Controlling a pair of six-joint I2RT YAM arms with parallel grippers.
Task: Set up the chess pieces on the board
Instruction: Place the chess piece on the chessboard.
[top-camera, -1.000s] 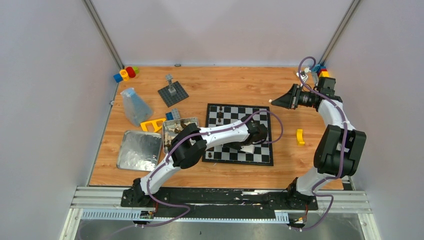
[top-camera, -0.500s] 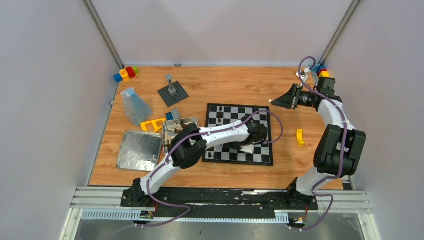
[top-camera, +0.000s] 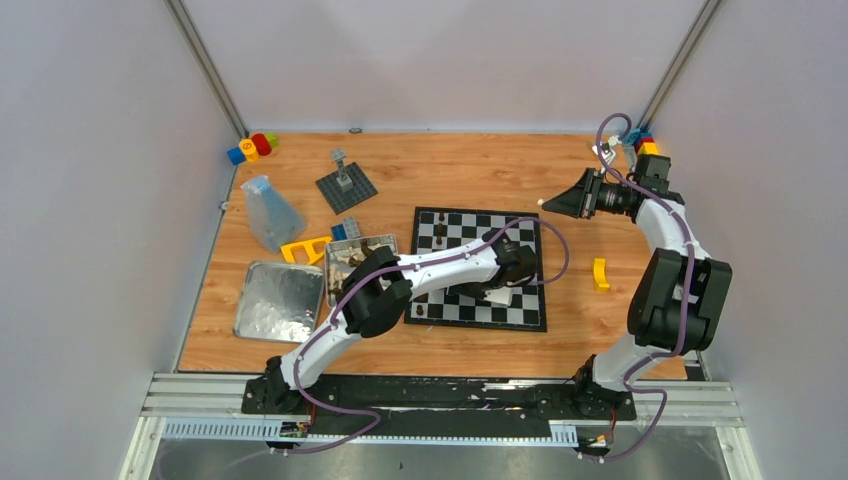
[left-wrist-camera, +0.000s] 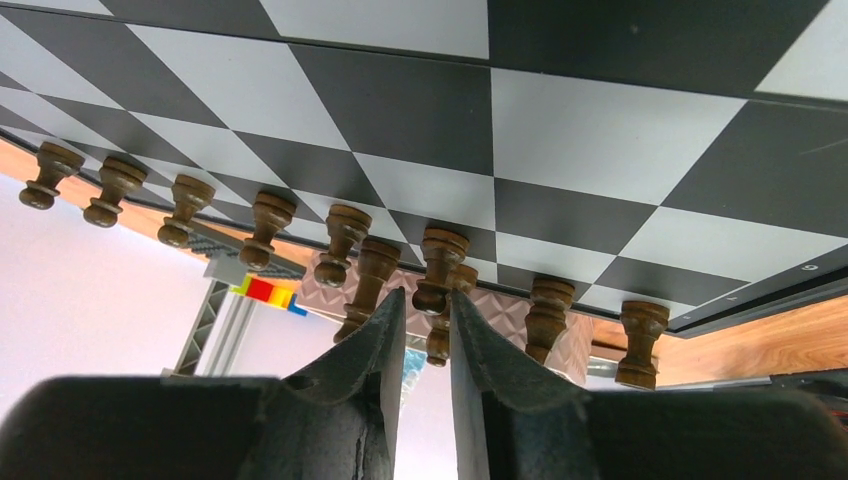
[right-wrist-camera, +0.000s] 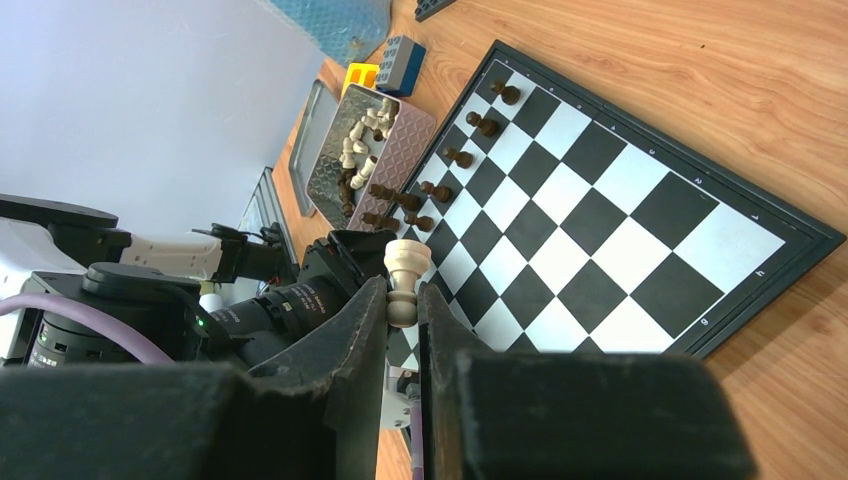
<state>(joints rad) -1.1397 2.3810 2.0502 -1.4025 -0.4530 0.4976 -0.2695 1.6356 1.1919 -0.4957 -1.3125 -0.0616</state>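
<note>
The left gripper (left-wrist-camera: 427, 305) is still over the board (top-camera: 525, 318); its fingers flank a brown pawn (left-wrist-camera: 438, 270) in the row, grip unclear. The right gripper (right-wrist-camera: 405, 300) pinches a cream pawn (right-wrist-camera: 405, 268) aloft, awaiting its square

The table (top-camera: 470, 170) has a warm wood surface. Plain pale grey walls (top-camera: 440, 60) stand at its far, left and right edges. A thin metal post (top-camera: 205, 65) rises from each far corner. A metal rail (top-camera: 200, 395) runs along the near edge. The light is soft and even.
</note>
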